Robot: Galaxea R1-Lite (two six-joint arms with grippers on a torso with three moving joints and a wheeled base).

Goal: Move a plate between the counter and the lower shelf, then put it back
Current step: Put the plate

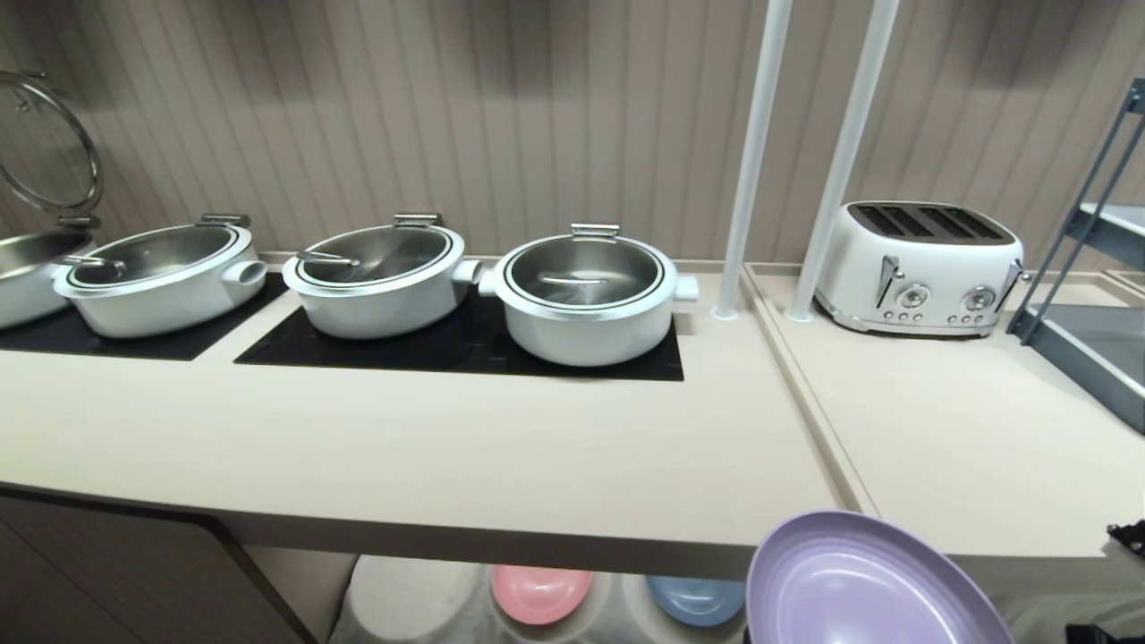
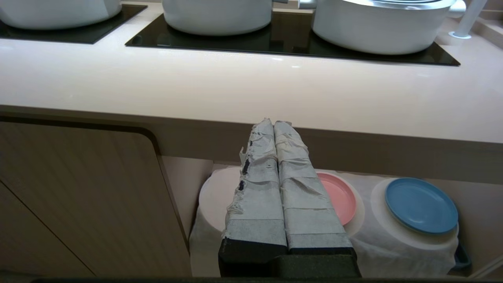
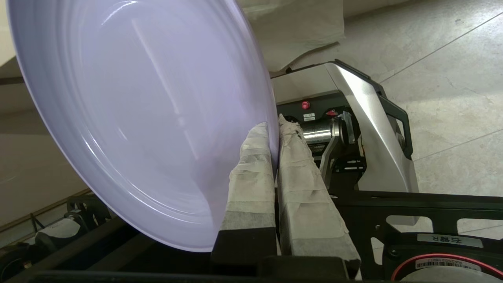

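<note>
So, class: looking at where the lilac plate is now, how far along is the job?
Done: the plate is off any surface, pinched by its rim in the right gripper. In hand: it hangs tilted in front of the counter edge, beside the lower shelf, where the pink plate and blue plate sit. Left: setting it down; which leg this is cannot be told. The left gripper is idle, shut.

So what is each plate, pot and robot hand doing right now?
purple plate: tilted, held off the counter
right gripper: shut on its rim
left gripper: shut, empty
pink plate: flat on a shelf hump
blue plate: flat on another hump
three white pots: lids on
far-left pot: lid up
</note>
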